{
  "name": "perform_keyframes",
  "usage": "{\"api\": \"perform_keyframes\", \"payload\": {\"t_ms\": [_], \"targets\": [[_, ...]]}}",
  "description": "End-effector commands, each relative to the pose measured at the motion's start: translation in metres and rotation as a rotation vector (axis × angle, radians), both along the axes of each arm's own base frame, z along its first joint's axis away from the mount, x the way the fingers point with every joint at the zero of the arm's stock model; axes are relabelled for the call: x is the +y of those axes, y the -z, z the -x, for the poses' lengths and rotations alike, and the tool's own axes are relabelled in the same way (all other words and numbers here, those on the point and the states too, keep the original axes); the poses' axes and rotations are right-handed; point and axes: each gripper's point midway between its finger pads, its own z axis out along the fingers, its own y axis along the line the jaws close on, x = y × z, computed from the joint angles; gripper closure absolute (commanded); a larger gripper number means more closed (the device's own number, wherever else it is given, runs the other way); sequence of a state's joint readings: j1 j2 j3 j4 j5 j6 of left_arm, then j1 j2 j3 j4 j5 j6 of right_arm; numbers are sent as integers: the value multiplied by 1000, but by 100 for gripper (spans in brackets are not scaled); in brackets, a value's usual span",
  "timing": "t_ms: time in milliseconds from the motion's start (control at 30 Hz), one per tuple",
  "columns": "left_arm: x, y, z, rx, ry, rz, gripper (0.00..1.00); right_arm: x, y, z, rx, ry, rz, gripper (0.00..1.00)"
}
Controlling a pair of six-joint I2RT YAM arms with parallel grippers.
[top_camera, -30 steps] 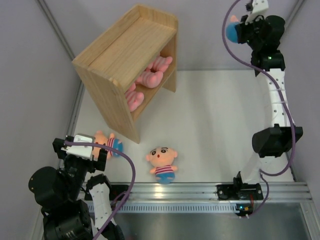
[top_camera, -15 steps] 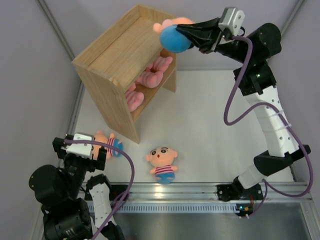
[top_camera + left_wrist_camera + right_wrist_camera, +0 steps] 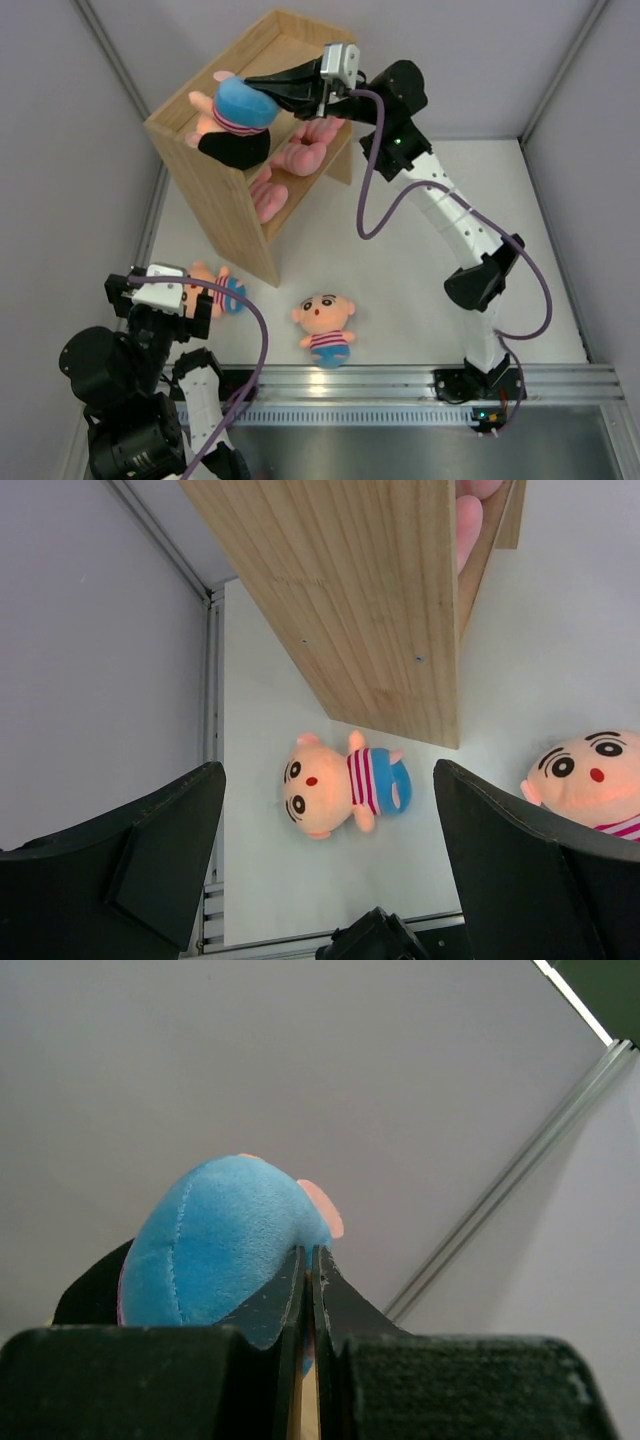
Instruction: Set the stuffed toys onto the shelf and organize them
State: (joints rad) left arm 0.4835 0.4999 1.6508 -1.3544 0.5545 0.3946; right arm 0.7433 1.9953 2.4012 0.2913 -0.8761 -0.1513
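Observation:
The wooden shelf [image 3: 235, 95] stands at the back left. My right gripper [image 3: 262, 92] is shut on the blue shorts of a stuffed toy [image 3: 240, 108], which hangs head-down over the shelf's flat top. The right wrist view shows the blue shorts [image 3: 215, 1260] pinched between the jaws of that gripper [image 3: 308, 1255]. Pink stuffed toys [image 3: 305, 145] lie inside the shelf. Another toy [image 3: 340, 785] lies on the table below my open left gripper [image 3: 328, 775], near the shelf's side panel [image 3: 380, 600]. A third toy [image 3: 325, 325] lies face-up near the front rail.
Grey walls close in the left and back sides. A metal rail [image 3: 400, 385] runs along the near edge. The right arm's cable [image 3: 375, 200] loops over the white table [image 3: 430, 250].
The right arm has swung from the back right corner leftwards, carrying the toy to above the shelf top. The left arm and the table toys have not moved.

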Motion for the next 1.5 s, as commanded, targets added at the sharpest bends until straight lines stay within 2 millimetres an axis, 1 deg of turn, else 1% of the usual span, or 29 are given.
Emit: {"api": "perform_keyframes", "payload": {"t_ms": [0, 33, 167, 233, 267, 333, 367, 400, 433, 467, 500, 600, 667, 800, 900, 933, 967, 1000, 1033, 1067, 1100, 1133, 1167, 1200, 1267, 1300, 1333, 1367, 1467], "targets": [[4, -2, -1, -15, -25, -9, 9, 19, 14, 14, -38, -69, 8, 100], [4, -1, -1, -13, -25, -9, 9, 26, 25, 9, -22, -78, 31, 100], [4, -2, -2, -13, -24, -6, 9, 32, 49, 4, 9, -116, 88, 100], [4, 0, -2, -9, -21, -3, 9, 30, 47, -3, 17, -85, 66, 100], [3, 1, -3, -4, -12, 3, 9, 27, 40, -7, 9, -65, 35, 100], [3, 1, -4, -2, -9, 5, 9, 26, 29, -32, 67, 30, -38, 100], [3, 1, -4, -3, -11, 4, 9, 22, 20, -43, 81, 80, -86, 100], [3, 0, -4, -3, -11, 4, 9, 11, 1, -59, 98, 164, -179, 100], [3, 1, -3, -5, -14, 2, 9, 10, -2, -67, 104, 193, -214, 100], [2, 1, -4, -5, -10, 2, 9, 1, -19, -65, 87, 209, -263, 100], [2, 0, -3, -7, -11, 2, 9, -3, -26, -67, 85, 226, -294, 100], [3, 2, -4, -2, -12, 5, 9, -7, -41, -61, 58, 230, -356, 100], [3, 2, -5, 1, -12, 7, 9, -5, -43, -55, 37, 227, -361, 100], [3, 1, -3, -4, -14, 3, 9, 9, -32, -49, 16, 203, -333, 100], [4, 1, -2, -8, -23, -5, 9, 25, -8, -50, 0, 173, -249, 100], [5, 1, -1, -10, -31, -8, 9, 25, -5, -47, -11, 164, -223, 100], [5, 1, 0, -14, -35, -15, 9, 38, 25, -49, 7, 128, -134, 100], [6, 0, 0, -15, -39, -18, 9, 40, 36, -47, -5, 113, -92, 100], [6, 0, 1, -17, -43, -22, 9, 33, 34, -39, -22, 98, -71, 100], [7, 1, 1, -16, -45, -23, 9, 38, 64, -44, 2, 84, 5, 100], [7, 1, 1, -15, -43, -22, 9, 27, 55, -34, -14, 79, 0, 100], [7, 3, 0, -9, -40, -19, 9, 23, 60, -33, -12, 76, 12, 100], [5, 3, 0, -11, -33, -18, 9, 22, 79, -37, 16, 75, 44, 100], [5, 3, -1, -6, -29, -16, 9, 9, 67, -32, 3, 83, 25, 100], [5, 3, -2, -5, -24, -10, 9, 0, 71, -37, 26, 108, 28, 100], [4, 3, -2, -3, -18, -8, 9, -7, 65, -39, 40, 136, 20, 100], [3, 3, -3, -3, -15, -5, 9, -8, 61, -37, 39, 140, 21, 97], [3, 3, -3, -4, -12, -3, 9, -9, 60, -39, 53, 146, 27, 79], [2, 3, -3, -5, -13, -2, 9, -10, 52, -33, 97, 113, 34, 56]]}}
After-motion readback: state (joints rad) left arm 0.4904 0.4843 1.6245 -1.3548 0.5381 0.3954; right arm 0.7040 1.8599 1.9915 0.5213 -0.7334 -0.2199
